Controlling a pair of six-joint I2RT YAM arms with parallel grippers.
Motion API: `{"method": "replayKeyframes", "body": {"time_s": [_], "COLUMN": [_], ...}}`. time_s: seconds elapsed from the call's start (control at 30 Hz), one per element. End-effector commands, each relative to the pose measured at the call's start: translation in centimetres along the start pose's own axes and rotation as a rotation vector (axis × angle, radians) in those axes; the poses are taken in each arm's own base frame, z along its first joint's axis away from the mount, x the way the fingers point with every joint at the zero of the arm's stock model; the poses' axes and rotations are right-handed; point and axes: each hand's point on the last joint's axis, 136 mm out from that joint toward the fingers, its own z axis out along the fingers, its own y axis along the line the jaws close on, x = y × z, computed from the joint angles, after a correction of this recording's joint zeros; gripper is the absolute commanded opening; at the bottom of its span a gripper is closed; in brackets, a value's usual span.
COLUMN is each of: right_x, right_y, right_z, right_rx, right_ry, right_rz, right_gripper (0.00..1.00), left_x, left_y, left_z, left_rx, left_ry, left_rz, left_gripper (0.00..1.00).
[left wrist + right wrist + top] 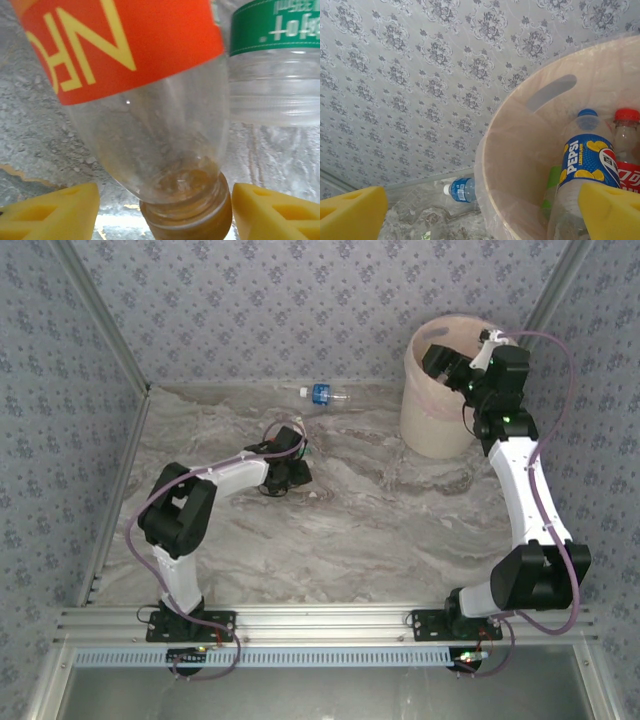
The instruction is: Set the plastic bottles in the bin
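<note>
At the near edge of the table (380,530), a grey-veined marble-look top, an aluminium rail (330,625) carries both arm bases, and walls (300,300) papered in a grey-blue floral print close in the other three sides. The bin (430,425) stands at the far right of the top, near the back wall. The right gripper (445,360) hangs over its mouth with its yellow fingers (355,212) spread wide and nothing between them; below it, inside the bin, stand a blue-labelled Pepsi bottle (582,165) and, just beside it, a red-capped bottle (626,135). A blue-labelled bottle (322,394) lies on its side by the back wall, left of the bin and well apart from both grippers. The left gripper (290,472) is low over the middle of the table; in its wrist view the jaws stand apart on either side of the amber-tinted neck of an orange-labelled bottle (125,45), not clamped on it. A green-labelled bottle (275,65) lies just beside that one, outside the fingers.
</note>
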Motion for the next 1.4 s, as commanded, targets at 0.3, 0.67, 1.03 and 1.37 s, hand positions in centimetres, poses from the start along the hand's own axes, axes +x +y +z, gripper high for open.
{"method": "replayKeyframes", "body": {"time_s": [0.3, 0.67, 1.03, 1.37], "right_x": [1.8, 4.3, 6.7, 14.3], "right_y": [0.4, 0.5, 3.5, 9.9], "right_z": [-0.1, 0.2, -0.6, -0.8], "right_rx": [-0.032, -0.047, -0.149, -0.279], "right_ry": [0.030, 0.098, 0.122, 0.208], "right_rz": [0.038, 0.057, 0.050, 0.027], "right_gripper": [1.00, 1.00, 1.00, 1.00], "left_x": [-0.2, -0.7, -0.3, -1.0], "left_y": [1.6, 2.9, 0.9, -4.4], "left_z": [0.8, -1.0, -3.0, -8.9], "left_rx": [-0.072, -0.088, 0.073, 0.417], "left_ry": [-0.038, -0.116, -0.139, -0.216], "left_rz": [0.167, 0.186, 0.257, 0.342], "left_gripper": [0.55, 0.42, 0.36, 0.35]}}
